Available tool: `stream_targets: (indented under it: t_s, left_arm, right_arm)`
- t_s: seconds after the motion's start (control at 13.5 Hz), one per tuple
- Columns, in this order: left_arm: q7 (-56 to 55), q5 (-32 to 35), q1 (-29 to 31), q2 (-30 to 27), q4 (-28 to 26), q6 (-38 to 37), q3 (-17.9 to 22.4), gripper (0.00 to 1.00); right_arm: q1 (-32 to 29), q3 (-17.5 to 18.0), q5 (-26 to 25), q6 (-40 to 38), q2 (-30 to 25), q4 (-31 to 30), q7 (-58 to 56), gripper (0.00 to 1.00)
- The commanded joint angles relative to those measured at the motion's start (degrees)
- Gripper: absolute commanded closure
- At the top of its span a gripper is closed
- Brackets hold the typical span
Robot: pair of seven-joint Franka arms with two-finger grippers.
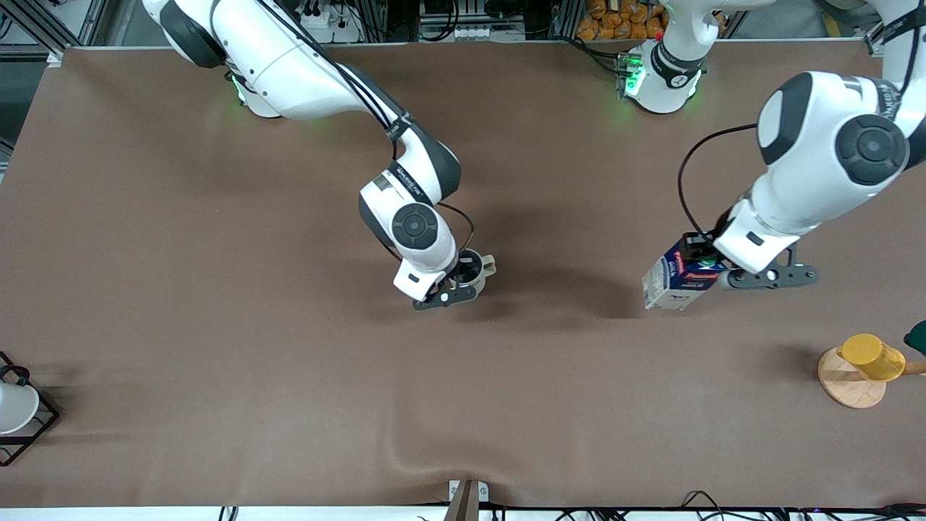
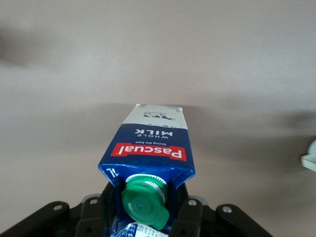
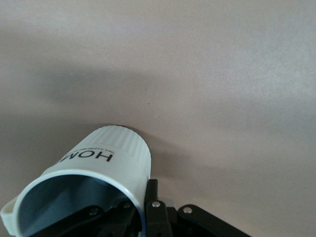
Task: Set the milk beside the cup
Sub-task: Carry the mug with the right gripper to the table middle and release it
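Left gripper [image 1: 712,269] is clamped on the milk [image 1: 676,278] at its gabled top, fingers either side of the green cap [image 2: 144,202]; the left arm comes down from its base at 1 o'clock in the front view, elbow bent, wrist pointing down so the carton hangs about upright over the counter [image 1: 217,325] toward the left arm's end. Right gripper [image 1: 457,284] is closed on the rim of the cup [image 1: 474,269], one finger inside the grey interior and one outside; the right arm reaches from 11 o'clock down to mid-counter, forearm angled, wrist turned down. In the right wrist view the cup [image 3: 94,182] leans, its base at or just off the cloth, contact unclear. Milk and cup are well apart, the milk at about 3 o'clock from the cup. Readable text: "Pascual" in white on the red band, "WHOLE MILK" on blue below it; the cup reads "HOM", the rest out of sight. Counter is a brown cloth with soft wrinkles near the front edge. At 4 o'clock a yellow cup [image 1: 872,357] sits on a wooden disc [image 1: 846,383]; at 8 o'clock a white cup [image 1: 14,407] sits in a black wire rack [image 1: 40,427]. Aluminium framing and cables run along the top edge.
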Motion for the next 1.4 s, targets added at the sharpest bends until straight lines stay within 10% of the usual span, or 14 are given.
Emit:
stream_targets:
  t_s: [0.0, 0.07, 0.22, 0.74, 1.33]
  left_arm:
    - [-5.0, -0.7, 0.2, -0.6, 0.3, -1.4, -2.9, 0.52]
    - [-5.9, -0.7, 0.2, -0.3, 0.3, -1.4, -3.9, 0.52]
    - [-5.7, -0.8, 0.2, -0.5, 0.3, -1.5, -4.7, 0.52]
    - [-5.7, -2.2, 0.1, -0.8, 2.0, -8.1, -8.1, 0.52]
    - [-25.1, -6.2, -6.8, 6.3, 8.2, -8.2, -16.1, 0.52]
  right_arm:
    - [-0.1, -0.6, -1.1, 0.5, 0.5, 0.7, 2.8, 0.98]
    - [-0.6, -0.6, -1.1, 0.6, 0.6, 0.8, 3.4, 0.85]
    - [-1.3, -0.8, -1.0, 1.0, 0.5, 0.8, 4.0, 0.0]
    - [-4.8, -0.3, -0.1, -7.1, -9.0, 0.8, 3.0, 0.0]
    - [-24.4, -0.7, 2.5, -28.1, -28.3, -6.6, -30.3, 0.0]
